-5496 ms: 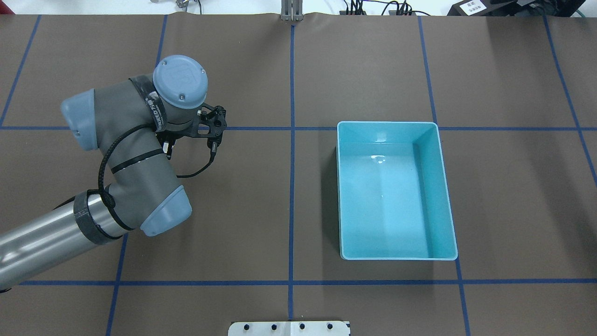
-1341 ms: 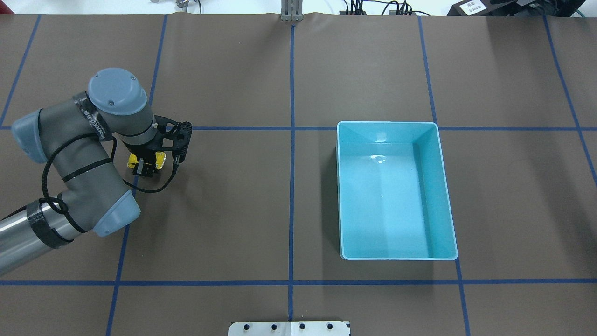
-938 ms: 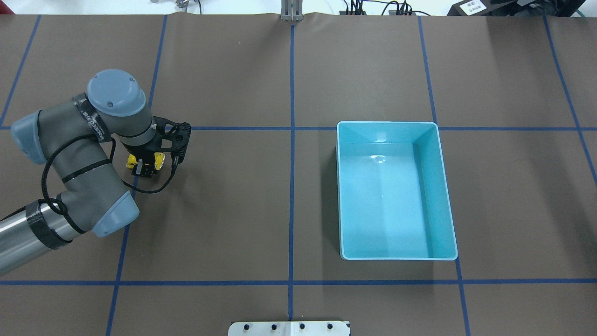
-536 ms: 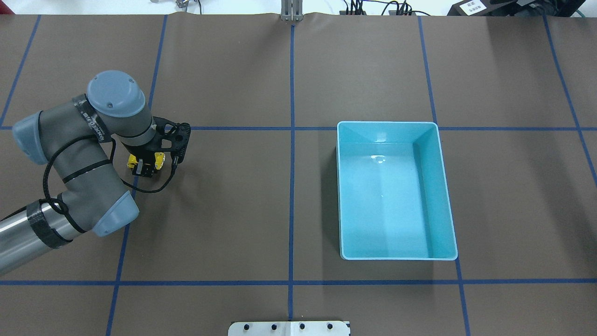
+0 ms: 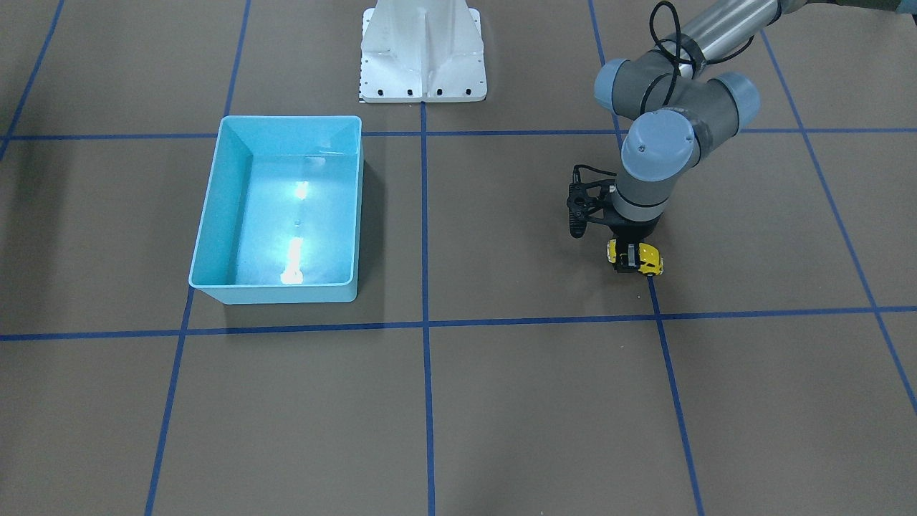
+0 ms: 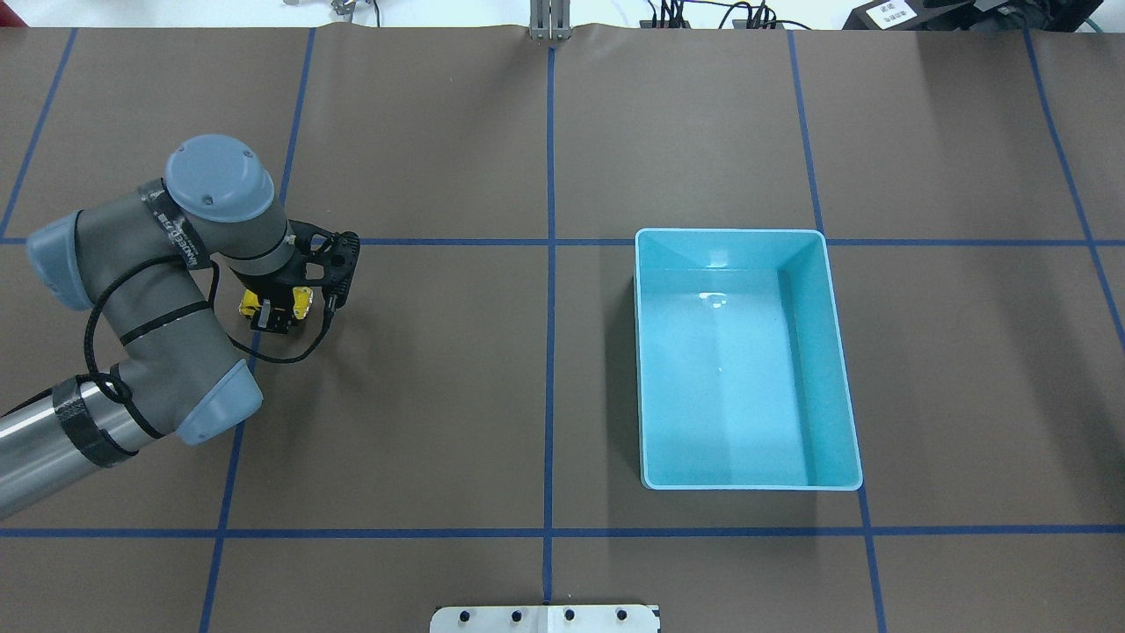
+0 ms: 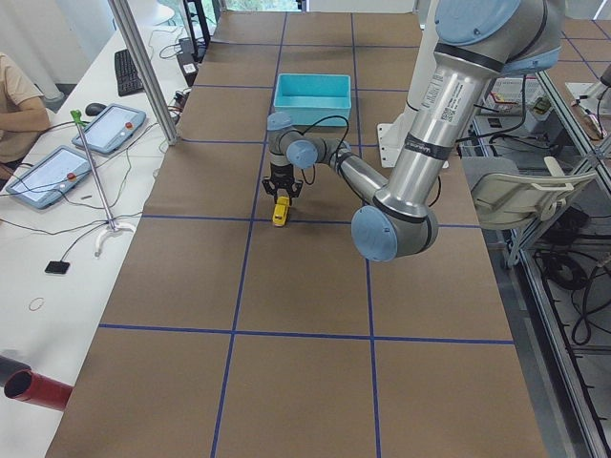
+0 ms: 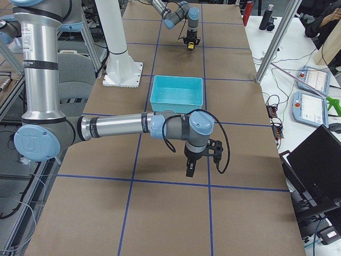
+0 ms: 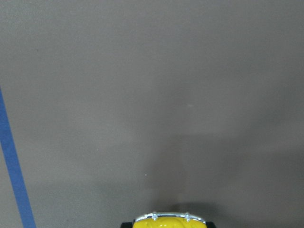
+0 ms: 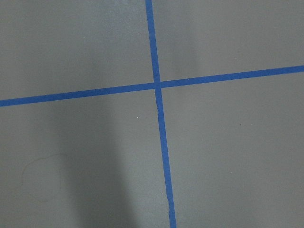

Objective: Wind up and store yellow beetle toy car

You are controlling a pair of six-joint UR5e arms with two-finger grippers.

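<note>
The yellow beetle toy car (image 5: 648, 259) rests on the brown table on my left side. It also shows in the overhead view (image 6: 301, 301) and at the bottom edge of the left wrist view (image 9: 171, 222). My left gripper (image 5: 630, 259) points straight down and is shut across the car's middle, with yellow showing on both sides of the fingers. The light blue bin (image 6: 729, 234) stands empty well to the right, far from the car. My right gripper (image 8: 189, 170) hangs low over the table beyond the bin; I cannot tell whether it is open or shut.
Blue tape lines (image 6: 549, 352) divide the brown table into a grid. The white robot base plate (image 5: 423, 72) lies at the table's near edge. Operators' desks with tablets (image 7: 57, 172) stand past the far long edge.
Since 5.5 s ago my left arm has come down, with the car in its gripper. Over the last second the arm and car have barely moved.
</note>
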